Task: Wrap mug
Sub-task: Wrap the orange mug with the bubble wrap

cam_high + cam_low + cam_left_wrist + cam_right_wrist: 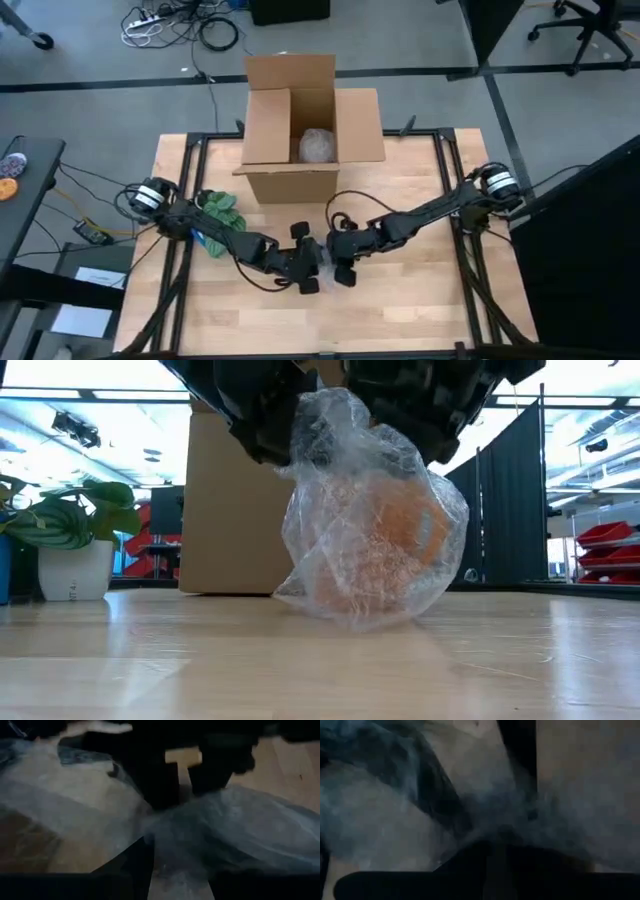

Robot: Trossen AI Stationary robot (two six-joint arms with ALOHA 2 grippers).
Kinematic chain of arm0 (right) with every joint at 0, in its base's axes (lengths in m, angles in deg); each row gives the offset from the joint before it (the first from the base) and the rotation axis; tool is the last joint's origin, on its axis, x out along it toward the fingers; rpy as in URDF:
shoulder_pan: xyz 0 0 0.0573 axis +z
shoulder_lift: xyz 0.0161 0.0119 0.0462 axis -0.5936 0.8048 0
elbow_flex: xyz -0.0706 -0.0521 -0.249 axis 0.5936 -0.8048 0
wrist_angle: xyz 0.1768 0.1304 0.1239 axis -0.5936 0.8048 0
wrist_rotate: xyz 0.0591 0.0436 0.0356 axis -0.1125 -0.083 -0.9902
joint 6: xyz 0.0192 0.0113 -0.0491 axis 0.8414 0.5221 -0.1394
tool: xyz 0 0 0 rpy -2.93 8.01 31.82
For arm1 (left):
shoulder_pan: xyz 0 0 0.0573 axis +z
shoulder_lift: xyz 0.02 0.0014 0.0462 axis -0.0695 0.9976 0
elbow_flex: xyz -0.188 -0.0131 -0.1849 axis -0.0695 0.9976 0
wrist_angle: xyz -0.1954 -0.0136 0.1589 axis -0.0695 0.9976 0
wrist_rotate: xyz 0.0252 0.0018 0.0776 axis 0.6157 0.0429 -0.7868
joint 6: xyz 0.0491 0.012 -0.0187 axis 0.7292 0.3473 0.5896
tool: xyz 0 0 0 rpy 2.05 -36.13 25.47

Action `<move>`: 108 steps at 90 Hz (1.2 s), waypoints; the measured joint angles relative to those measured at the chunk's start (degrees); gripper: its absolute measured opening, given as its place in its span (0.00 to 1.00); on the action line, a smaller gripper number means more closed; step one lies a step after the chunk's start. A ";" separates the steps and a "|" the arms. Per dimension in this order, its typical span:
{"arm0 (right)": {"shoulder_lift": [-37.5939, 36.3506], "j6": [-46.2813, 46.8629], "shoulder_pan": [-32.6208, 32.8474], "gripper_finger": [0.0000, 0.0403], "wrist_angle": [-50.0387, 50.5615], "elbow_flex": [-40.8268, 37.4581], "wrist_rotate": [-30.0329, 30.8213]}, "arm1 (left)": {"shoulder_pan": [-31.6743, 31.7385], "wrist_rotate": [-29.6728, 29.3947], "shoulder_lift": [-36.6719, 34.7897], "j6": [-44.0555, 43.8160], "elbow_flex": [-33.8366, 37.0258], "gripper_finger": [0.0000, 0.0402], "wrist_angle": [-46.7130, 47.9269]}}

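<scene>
Clear, crinkled bubble wrap (pixel 372 520) fills the low view, and through it the orange mug (pixel 400 535) is seen as a warm blur, standing on the pale wooden desk (pixel 420 310). In the high view the bundle (pixel 326 262) is placed near the middle of the desk, somewhat toward the front edge, and is pinched between the two arms. The left gripper (pixel 308 270) is brought in from the left edge, the right gripper (pixel 342 262) from the right edge, and both are pressed against the upper part of the wrap. How wide either pair of jaws stands cannot be told: the fingers are buried in film in the wrist views and are cut off at the top of the low view.

The mug is judged to be enclosed on every side that is shown, so the covering itself seems largely done. Loose folds are seen bulging at the base and flank, so what is left is probably the gathering and tucking of the free ends so that the wrap is held shut.

An open brown cardboard box (pixel 300 125) is set at the back edge with another pale wrapped bundle (pixel 318 145) inside it. A green leafy plant in a white pot (pixel 72 530) is stood near the left edge.
</scene>
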 joint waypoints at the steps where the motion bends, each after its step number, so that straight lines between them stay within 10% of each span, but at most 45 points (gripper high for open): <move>1: 0.26 -0.02 -0.07 0.14 0.32 0.17 0.01 | 0.00 0.07 0.00 0.31 0.00 0.35 -0.17; 45: 1.15 -1.72 -0.60 0.02 11.55 5.60 1.27 | -5.60 -1.35 -11.37 3.61 -3.76 0.35 12.92; 70: 1.10 -2.68 -0.60 0.00 11.66 6.06 1.46 | -7.96 -2.92 -11.96 -8.74 -0.46 0.35 19.66; 108: 1.15 -3.20 -0.25 0.00 9.90 6.15 1.03 | -1.31 -2.06 -9.26 3.49 14.27 0.35 -19.81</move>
